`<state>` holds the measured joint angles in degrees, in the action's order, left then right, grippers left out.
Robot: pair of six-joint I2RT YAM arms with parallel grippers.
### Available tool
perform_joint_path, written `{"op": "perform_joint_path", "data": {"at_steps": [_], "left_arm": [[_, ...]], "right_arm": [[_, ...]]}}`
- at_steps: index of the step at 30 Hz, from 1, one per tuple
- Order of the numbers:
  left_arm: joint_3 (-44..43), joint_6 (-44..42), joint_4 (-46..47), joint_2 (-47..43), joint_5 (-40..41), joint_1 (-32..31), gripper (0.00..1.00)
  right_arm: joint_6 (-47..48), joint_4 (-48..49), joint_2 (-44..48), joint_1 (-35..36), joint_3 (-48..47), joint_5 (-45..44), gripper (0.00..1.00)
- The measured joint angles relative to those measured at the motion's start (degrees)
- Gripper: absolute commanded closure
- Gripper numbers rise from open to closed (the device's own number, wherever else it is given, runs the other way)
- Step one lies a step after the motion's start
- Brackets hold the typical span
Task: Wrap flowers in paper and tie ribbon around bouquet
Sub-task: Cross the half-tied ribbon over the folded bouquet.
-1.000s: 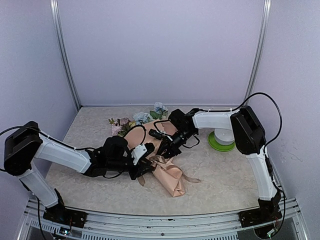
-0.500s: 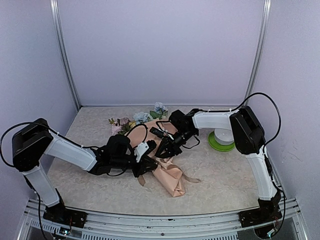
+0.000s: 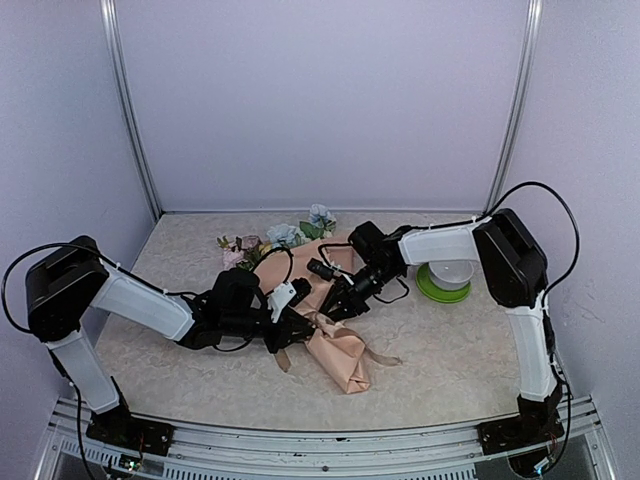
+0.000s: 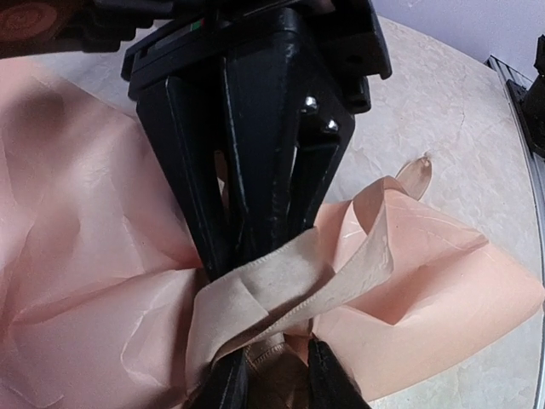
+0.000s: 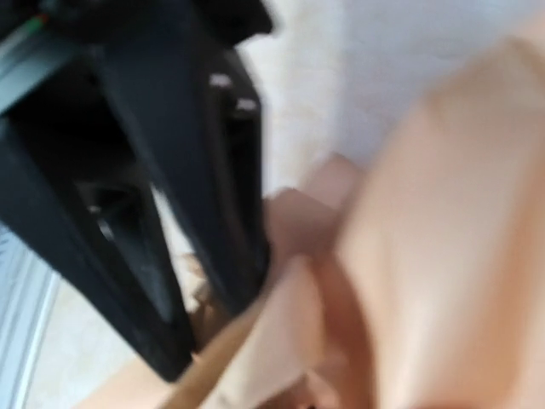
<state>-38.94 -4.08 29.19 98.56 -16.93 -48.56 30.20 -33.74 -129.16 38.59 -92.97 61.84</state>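
The bouquet (image 3: pixel 340 355) lies on the tabletop (image 3: pixel 450 350) near the middle, with its blooms (image 3: pixel 285 236) at the far left end and its narrow tail pointing near and to the right. The ribbon (image 3: pixel 322 322) crosses the cone's middle, and loose ends trail off on both sides. The left tool (image 3: pixel 300 328) reaches in from the left. In the left wrist view its fingers stand close together, pinching the ribbon (image 4: pixel 272 285) where it loops over the peach paper (image 4: pixel 85 256). The right tool (image 3: pixel 338 305) sits just beside it on the far side. Its wrist view is blurred, so I cannot tell whether it grips anything. A white round thing on a green disc (image 3: pixel 443 280) stands well apart, to the right.
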Motion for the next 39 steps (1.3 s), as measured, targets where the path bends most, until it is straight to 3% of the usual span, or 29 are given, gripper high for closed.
{"op": "perform_joint_path", "data": {"at_steps": [8, 15, 18, 23, 31, 39], "left_arm": [[2.1, 0.4, 1.6, -2.1, -0.4, 0.0, 0.69], [3.8, 1.7, 3.0, -7.0, -2.4, 0.2, 0.65], [6.0, 4.1, 3.3, -11.2, -2.9, 1.4, 0.57], [9.9, 11.6, 2.1, -18.1, 1.1, 5.0, 0.55], [13.0, 20.1, 0.8, -14.6, 4.1, 6.3, 0.56], [11.7, 20.3, 1.2, -9.2, 3.4, 5.7, 0.61]], "right_arm": [[-13.5, 13.5, 11.2, -2.1, 7.4, -11.3, 0.74], [-19.3, 18.4, 13.4, -2.6, 8.8, -13.9, 0.71], [-21.6, 19.8, 15.3, -2.2, 12.7, -16.1, 0.69], [-25.6, 22.4, 21.4, 1.0, 19.2, -20.5, 0.64], [-29.7, 26.0, 25.5, 7.5, 23.6, -29.2, 0.56], [-32.4, 26.9, 25.7, 8.8, 28.8, -31.5, 0.60]]}}
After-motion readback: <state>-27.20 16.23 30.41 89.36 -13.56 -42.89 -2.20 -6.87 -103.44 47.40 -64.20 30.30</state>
